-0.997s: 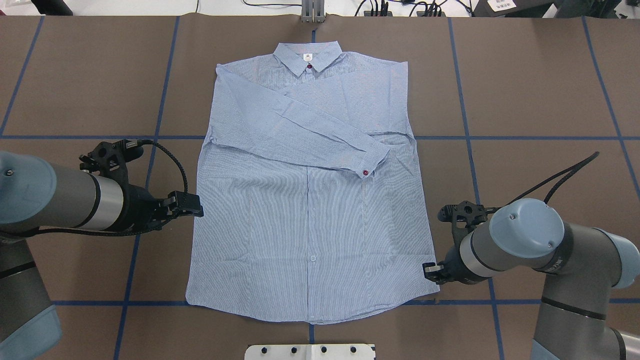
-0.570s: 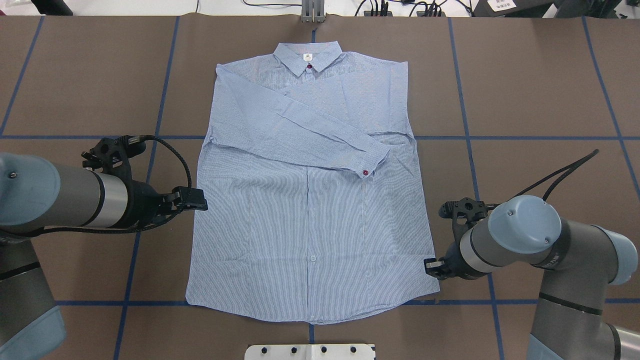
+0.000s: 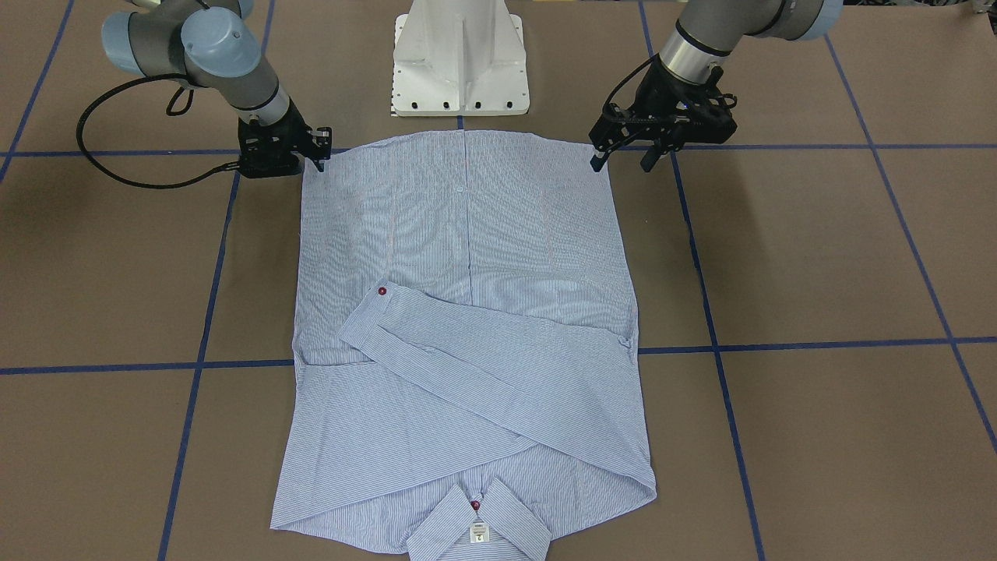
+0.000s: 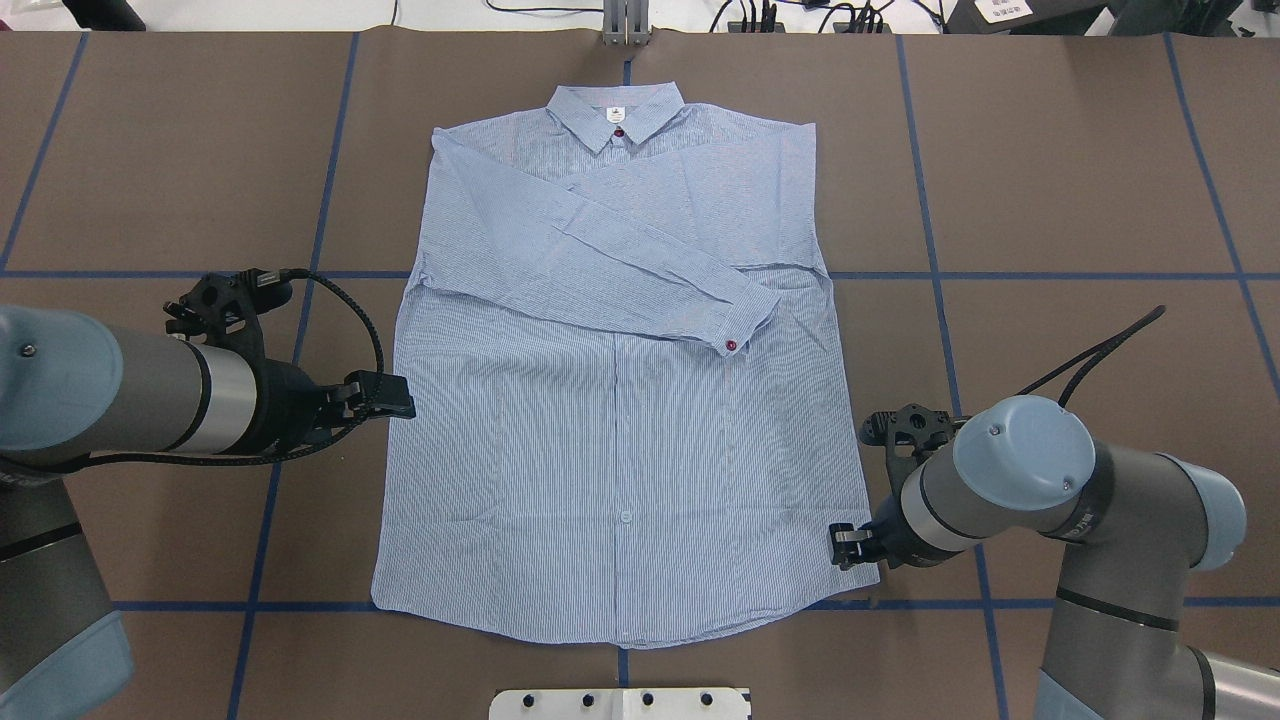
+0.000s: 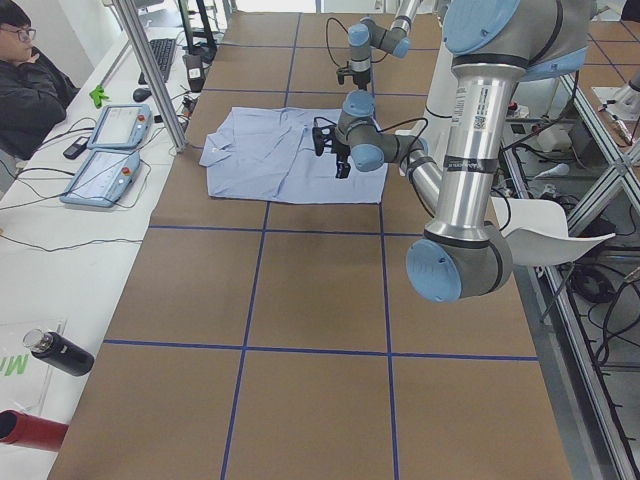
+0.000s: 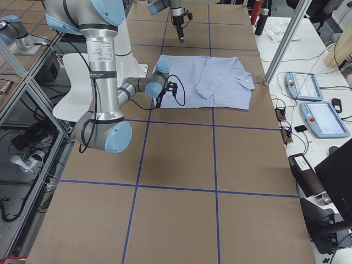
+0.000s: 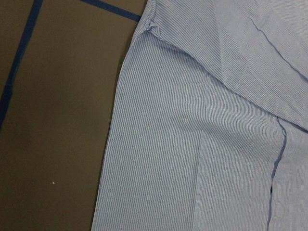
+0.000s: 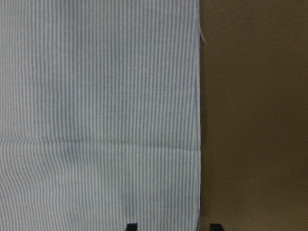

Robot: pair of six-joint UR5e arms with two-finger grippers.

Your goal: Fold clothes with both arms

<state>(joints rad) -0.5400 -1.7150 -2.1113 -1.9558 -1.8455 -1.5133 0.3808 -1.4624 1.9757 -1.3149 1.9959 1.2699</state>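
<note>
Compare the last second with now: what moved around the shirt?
The right hand slid a little inward over the shirt's side edge near the hem, opening, gripping nothing. The left hand edged slightly toward the shirt's other side early on, then held, open. The shirt lies as before, one sleeve folded across.

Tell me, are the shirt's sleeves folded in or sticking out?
Folded in. On the shirt, the top sleeve slants across the chest, its red cuff button lying on the front; nothing sticks out past the sides.
</note>
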